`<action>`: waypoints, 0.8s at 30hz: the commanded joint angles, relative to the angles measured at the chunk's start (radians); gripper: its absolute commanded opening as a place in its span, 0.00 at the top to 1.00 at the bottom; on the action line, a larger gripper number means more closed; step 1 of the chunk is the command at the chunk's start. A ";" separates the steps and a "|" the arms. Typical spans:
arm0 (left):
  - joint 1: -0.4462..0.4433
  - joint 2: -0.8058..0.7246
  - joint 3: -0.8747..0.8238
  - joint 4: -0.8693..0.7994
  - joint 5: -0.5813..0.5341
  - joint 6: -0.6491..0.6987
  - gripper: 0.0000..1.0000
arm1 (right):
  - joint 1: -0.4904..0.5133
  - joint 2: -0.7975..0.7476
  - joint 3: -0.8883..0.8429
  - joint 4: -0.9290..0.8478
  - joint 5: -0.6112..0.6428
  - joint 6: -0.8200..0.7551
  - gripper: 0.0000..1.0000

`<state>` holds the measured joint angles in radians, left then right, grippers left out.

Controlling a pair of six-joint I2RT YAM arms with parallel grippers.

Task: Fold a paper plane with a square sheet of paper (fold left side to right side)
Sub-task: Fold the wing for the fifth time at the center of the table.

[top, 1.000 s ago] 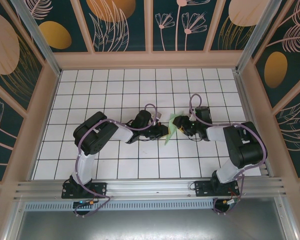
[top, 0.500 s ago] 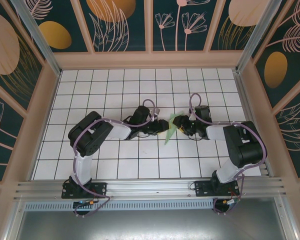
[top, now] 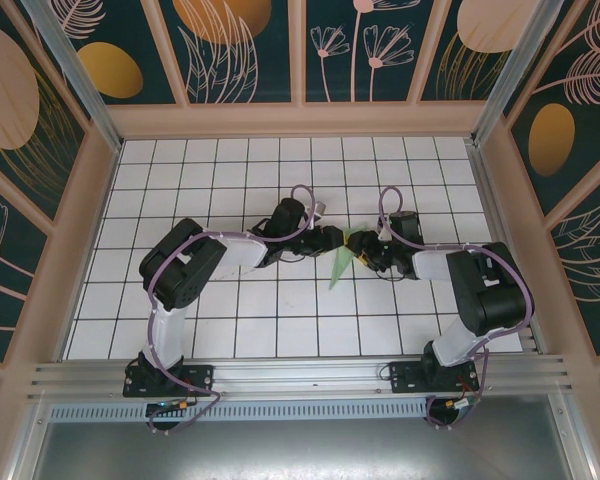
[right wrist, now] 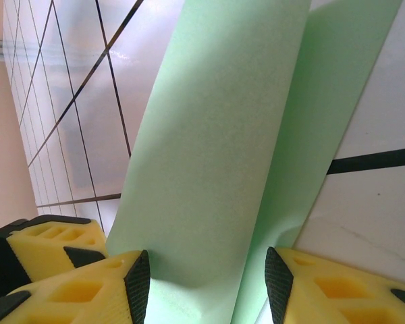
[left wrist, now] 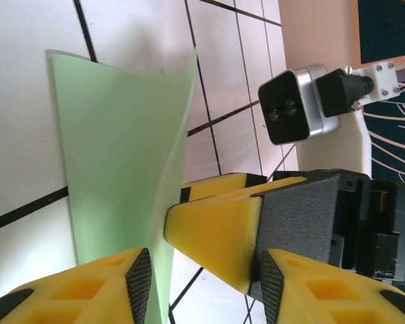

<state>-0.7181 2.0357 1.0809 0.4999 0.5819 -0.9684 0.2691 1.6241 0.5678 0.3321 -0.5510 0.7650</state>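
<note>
The pale-green sheet of paper lies mid-table, folded into a slim pointed paper plane shape with its tip toward me. In the left wrist view the paper has one flap curling up off the tiles. My left gripper is open beside that flap, holding nothing; a yellow finger of the right gripper sits between its jaws against the flap's edge. My right gripper is open, and the raised fold of paper runs between its spread fingers.
The white grid table is ringed by wooden walls. An aluminium rail with both arm bases runs along the near edge. The right wrist camera is close in front of the left gripper.
My left gripper has opened, let go of the paper and shifted up and forward toward the paper's far end. The right gripper has stayed put.
</note>
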 commanded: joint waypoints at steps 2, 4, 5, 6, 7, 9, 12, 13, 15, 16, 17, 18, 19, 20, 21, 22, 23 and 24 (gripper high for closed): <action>0.011 -0.003 -0.029 -0.049 -0.043 0.028 0.51 | 0.025 0.075 -0.011 -0.043 0.071 -0.041 0.48; 0.012 -0.020 -0.037 -0.045 -0.044 0.031 0.51 | 0.025 0.078 -0.011 -0.041 0.070 -0.042 0.48; 0.013 -0.024 -0.037 -0.050 -0.046 0.036 0.51 | 0.024 0.077 -0.011 -0.039 0.069 -0.041 0.48; 0.012 -0.024 -0.035 -0.053 -0.042 0.037 0.52 | 0.025 0.078 -0.011 -0.039 0.069 -0.042 0.48; 0.013 -0.020 -0.031 -0.053 -0.037 0.039 0.53 | 0.025 0.079 -0.009 -0.039 0.069 -0.042 0.48; 0.013 -0.007 -0.024 -0.046 -0.026 0.038 0.56 | 0.025 0.078 -0.009 -0.040 0.067 -0.041 0.48; 0.012 0.012 -0.017 -0.032 -0.010 0.032 0.60 | 0.026 0.077 -0.008 -0.043 0.068 -0.043 0.48; 0.013 0.017 -0.016 -0.023 -0.004 0.030 0.60 | 0.025 0.077 -0.009 -0.044 0.069 -0.044 0.48; 0.012 0.026 -0.013 -0.013 0.010 0.028 0.61 | 0.028 0.079 -0.008 -0.043 0.066 -0.043 0.48; 0.012 0.030 -0.011 -0.007 0.018 0.028 0.62 | 0.027 0.078 -0.007 -0.041 0.068 -0.043 0.48; 0.012 0.036 -0.008 -0.002 0.026 0.027 0.62 | 0.029 0.079 -0.006 -0.041 0.066 -0.043 0.48; 0.013 0.041 -0.005 0.000 0.033 0.027 0.62 | 0.029 0.078 -0.005 -0.041 0.066 -0.043 0.48; 0.013 0.046 -0.003 0.006 0.038 0.024 0.63 | 0.030 0.078 -0.005 -0.043 0.066 -0.043 0.48; 0.013 0.052 0.000 0.012 0.045 0.022 0.64 | 0.032 0.080 -0.003 -0.042 0.066 -0.043 0.48; 0.013 0.057 0.003 0.013 0.048 0.020 0.64 | 0.032 0.079 -0.003 -0.043 0.065 -0.043 0.48; 0.012 0.061 0.005 0.020 0.052 0.018 0.66 | 0.034 0.080 -0.002 -0.044 0.066 -0.043 0.48; 0.013 0.065 0.007 0.025 0.057 0.015 0.67 | 0.034 0.080 -0.001 -0.044 0.066 -0.043 0.48; 0.012 0.068 0.008 0.032 0.063 0.014 0.68 | 0.035 0.080 0.000 -0.044 0.065 -0.043 0.48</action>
<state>-0.7113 2.0842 1.0641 0.4759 0.6064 -0.9516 0.2703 1.6253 0.5701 0.3294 -0.5510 0.7647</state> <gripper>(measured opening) 0.327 0.518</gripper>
